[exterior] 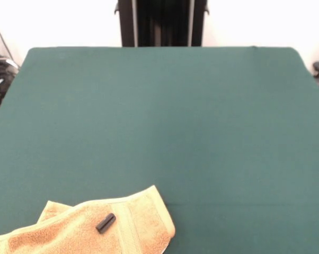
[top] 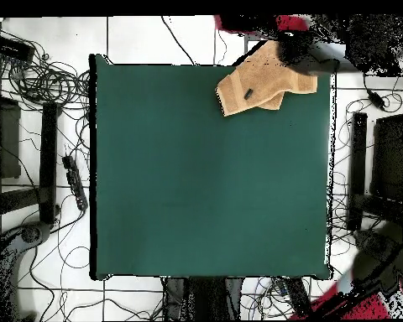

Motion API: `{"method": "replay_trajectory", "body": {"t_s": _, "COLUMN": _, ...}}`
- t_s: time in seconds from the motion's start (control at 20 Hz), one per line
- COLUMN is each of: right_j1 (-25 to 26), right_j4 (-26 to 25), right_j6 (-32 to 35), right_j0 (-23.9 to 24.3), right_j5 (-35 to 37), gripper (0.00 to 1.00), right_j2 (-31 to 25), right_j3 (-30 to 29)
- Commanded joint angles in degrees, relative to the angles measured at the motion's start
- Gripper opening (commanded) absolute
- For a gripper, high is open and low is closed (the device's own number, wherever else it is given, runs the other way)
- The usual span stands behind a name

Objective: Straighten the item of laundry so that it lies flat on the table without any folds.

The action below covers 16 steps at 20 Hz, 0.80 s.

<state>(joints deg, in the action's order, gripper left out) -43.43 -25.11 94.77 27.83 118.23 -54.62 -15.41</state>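
The item of laundry (exterior: 133,227), a golden-orange towel with a ribbed band, lies rumpled at the near left corner of the table (exterior: 159,116), partly cut off by the picture's edge. One layer is doubled under along its left side. A small black cylinder (exterior: 105,223) rests on top of it. From overhead the item of laundry (top: 255,82) sits at the top right of the table (top: 196,184), with the cylinder (top: 248,94) on it. A dark shape under a red arm part, apparently my gripper (top: 295,50), hangs over the towel's end at the table's edge.
The black pedestal (exterior: 162,24) stands behind the table's far edge. Tangled cables (top: 37,80) and dark equipment (top: 45,159) lie on the floor left of the table in the overhead view, and more dark gear (top: 381,159) stands along its right.
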Motion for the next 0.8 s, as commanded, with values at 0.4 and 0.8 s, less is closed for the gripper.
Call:
{"method": "replay_trajectory", "body": {"t_s": 0.4, "right_j1": -1.6, "right_j4": -2.0, "right_j6": 11.2, "right_j0": -2.2, "right_j5": 9.3, "gripper": 0.0, "right_j2": -1.0, "right_j3": -3.8}}
{"method": "replay_trajectory", "body": {"t_s": 0.8, "right_j1": -2.1, "right_j4": 2.5, "right_j6": 10.5, "right_j0": 3.1, "right_j5": 10.3, "gripper": 0.0, "right_j2": -1.9, "right_j3": -4.3}}
